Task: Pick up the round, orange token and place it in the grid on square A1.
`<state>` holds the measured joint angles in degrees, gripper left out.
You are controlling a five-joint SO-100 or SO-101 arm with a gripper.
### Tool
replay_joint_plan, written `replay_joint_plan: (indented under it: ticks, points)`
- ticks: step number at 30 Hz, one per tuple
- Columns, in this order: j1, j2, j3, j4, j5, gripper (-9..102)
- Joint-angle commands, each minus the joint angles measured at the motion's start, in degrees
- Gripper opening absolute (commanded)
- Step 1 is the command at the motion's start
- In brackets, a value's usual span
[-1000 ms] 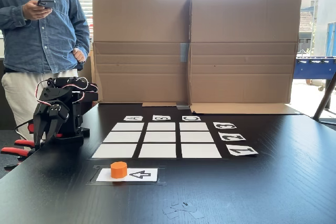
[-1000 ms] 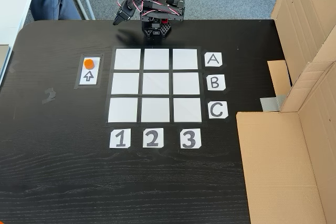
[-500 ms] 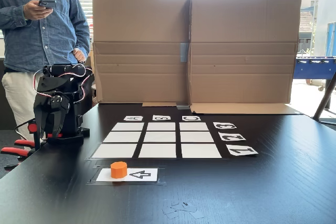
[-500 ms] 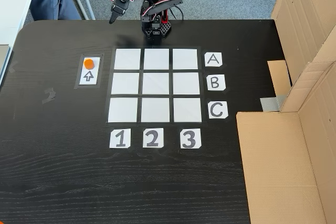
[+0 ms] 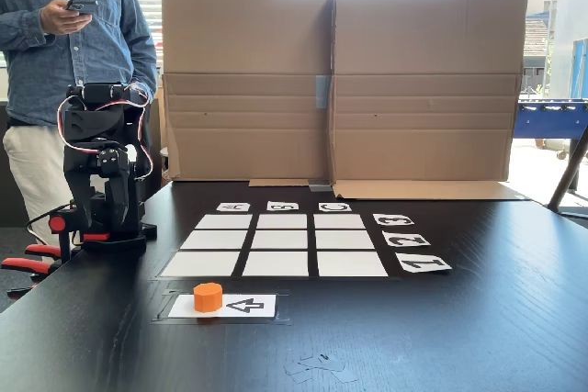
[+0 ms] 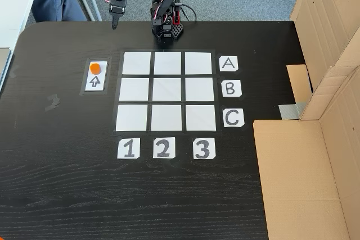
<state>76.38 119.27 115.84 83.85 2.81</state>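
Note:
The orange token (image 5: 208,296) (image 6: 95,67) stands on one end of a white card with a black arrow (image 5: 241,306) (image 6: 95,81), just outside the grid (image 5: 276,245) (image 6: 167,91). Square A1 (image 5: 200,263) (image 6: 136,63) is the corner cell nearest both the card and the arm's base, and nothing lies on it. My gripper (image 5: 90,211) (image 6: 114,24) hangs pointing down above the table's far edge in the overhead-looking fixed view, well short of the token. Its jaws are partly open with nothing in them.
Tall cardboard walls (image 5: 340,84) (image 6: 329,82) close off one side of the black table (image 6: 67,184). A person in a denim shirt (image 5: 69,43) stands behind the arm holding a phone. Red clamp handles (image 5: 26,262) stick out by the base. Tape scraps (image 5: 317,366) lie near the front edge.
The arm has unfolded upward and swung its gripper away from the base toward the token's side. The token and the card have not moved.

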Motion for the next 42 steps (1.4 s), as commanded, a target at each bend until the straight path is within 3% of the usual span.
replay_joint_plan:
  ticks: [1, 17, 42]
  points:
    - [-3.34, -4.39, -7.03, 0.79, 2.37, 20]
    - [-13.36, -26.54, -26.81, 0.79, 13.01, 33]
    - [-19.86, -54.93, -51.42, 0.79, 16.35, 33]
